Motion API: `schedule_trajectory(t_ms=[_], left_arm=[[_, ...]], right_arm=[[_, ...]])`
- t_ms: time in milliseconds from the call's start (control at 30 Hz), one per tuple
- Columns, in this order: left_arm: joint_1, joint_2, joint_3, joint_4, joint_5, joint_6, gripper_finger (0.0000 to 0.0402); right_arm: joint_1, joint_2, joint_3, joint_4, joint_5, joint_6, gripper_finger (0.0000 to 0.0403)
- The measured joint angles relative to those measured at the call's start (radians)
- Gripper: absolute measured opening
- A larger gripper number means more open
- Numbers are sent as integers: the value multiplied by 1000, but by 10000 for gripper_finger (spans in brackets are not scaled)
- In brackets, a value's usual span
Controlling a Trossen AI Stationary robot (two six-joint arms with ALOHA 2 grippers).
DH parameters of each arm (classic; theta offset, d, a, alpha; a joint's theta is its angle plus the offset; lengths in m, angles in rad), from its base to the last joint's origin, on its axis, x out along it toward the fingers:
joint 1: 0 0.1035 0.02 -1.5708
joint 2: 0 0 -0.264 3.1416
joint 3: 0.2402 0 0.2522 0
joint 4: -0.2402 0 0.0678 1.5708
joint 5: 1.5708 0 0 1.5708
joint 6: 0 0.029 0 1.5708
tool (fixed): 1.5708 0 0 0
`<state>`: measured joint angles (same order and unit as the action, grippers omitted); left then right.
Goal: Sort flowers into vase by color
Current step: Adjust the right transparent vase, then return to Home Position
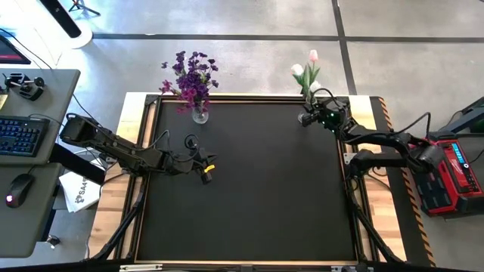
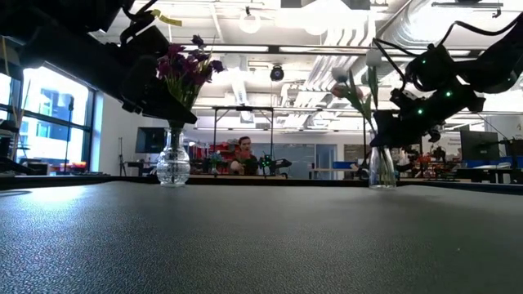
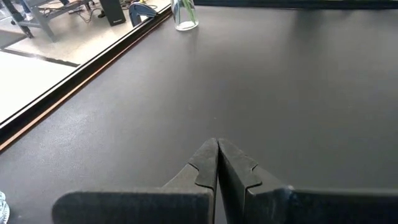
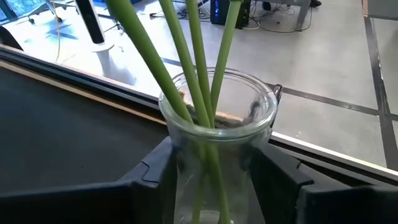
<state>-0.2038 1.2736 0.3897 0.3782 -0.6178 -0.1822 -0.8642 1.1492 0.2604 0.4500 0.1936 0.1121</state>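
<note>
A glass vase [image 1: 200, 115] [image 2: 173, 160] holds the purple flowers [image 1: 190, 75] [image 2: 185, 67] at the mat's far edge, left of centre. A second glass vase [image 2: 381, 167] [image 4: 217, 124] at the far right holds white and pink tulips [image 1: 307, 68] on green stems [image 4: 199, 56]. My right gripper [image 1: 308, 118] [image 4: 214, 174] is open, one finger on each side of that vase, just below its rim. My left gripper [image 1: 206, 171] [image 3: 217, 163] is shut and holds nothing; it hovers over the mat's left-centre, nearer than the purple vase. My right gripper comes level at the tulip vase from the table's right side, with its fingers [image 4: 155, 171] on both sides of the glass neck [image 4: 186, 162]. Whether they touch the glass, I cannot tell. The vase stands upright on the mat.
The black mat [image 1: 249, 196] covers the table, with a wooden rim [image 1: 128, 128] around it. A desk with keyboard and mouse [image 1: 23, 136] is at the left and a red device [image 1: 454, 162] at the right. A person [image 2: 243, 153] sits far behind.
</note>
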Motion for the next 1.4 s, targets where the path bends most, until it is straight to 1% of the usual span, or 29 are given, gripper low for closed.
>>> schedule_trajectory(t_ms=[133, 233, 400, 533, 1033, 1267, 1400], left_arm=[[0, 0, 0, 0, 0, 0, 0], [0, 0, 0, 0, 0, -4, 0], [0, 0, 0, 0, 0, -9, 0], [0, 0, 0, 0, 0, -9, 0], [0, 0, 0, 0, 0, -9, 0], [0, 0, 0, 0, 0, -10, 0], [0, 0, 0, 0, 0, -9, 0]], right_arm=[[0, 0, -2, -5, -7, -4, 175], [0, 6, -9, -35, -18, -20, 207], [0, 3, -8, -31, -18, -42, 262], [0, 3, -8, -31, -18, -64, 286], [1, -15, -5, -66, -46, -59, 291], [1, -97, -5, -206, -50, -9, 291], [1, -121, -5, -275, -91, 51, 291]])
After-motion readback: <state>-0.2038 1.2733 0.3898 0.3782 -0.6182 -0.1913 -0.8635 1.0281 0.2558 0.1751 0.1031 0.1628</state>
